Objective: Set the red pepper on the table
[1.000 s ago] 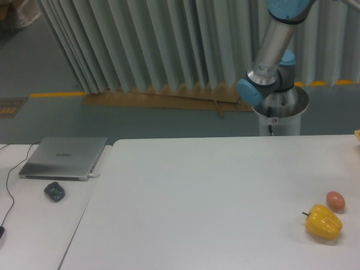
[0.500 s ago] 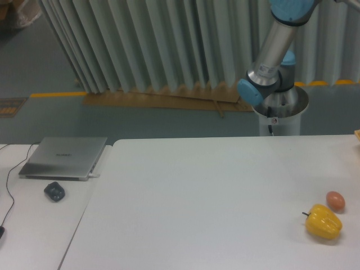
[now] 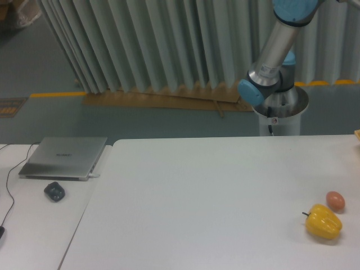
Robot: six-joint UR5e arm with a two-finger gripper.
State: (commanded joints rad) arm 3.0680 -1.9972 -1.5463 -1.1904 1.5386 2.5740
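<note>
We see only the lower links of the arm (image 3: pixel 274 53) rising from its pedestal (image 3: pixel 279 115) behind the far edge of the table (image 3: pixel 202 197); the rest runs out of the top of the view, and the gripper with it. So we cannot say whether its fingers are apart or closed, nor whether they carry anything.

The red pepper does not show anywhere in view — not on the tabletop, not beside the other produce. We judge it is somewhere out of sight, though nothing here shows where.

What does lie on the table sits at its right end: a yellow pepper (image 3: pixel 323 222) with its dark stem pointing left, and a small orange-brown ball (image 3: pixel 335 200) just beyond it, near but apart. The wide middle of the white top carries nothing, which we take as the sensible place for a set-down — well apart from both items.

On the narrower desk to the left rest a closed laptop (image 3: pixel 63 157) and a dark mouse (image 3: pixel 54 192).
</note>
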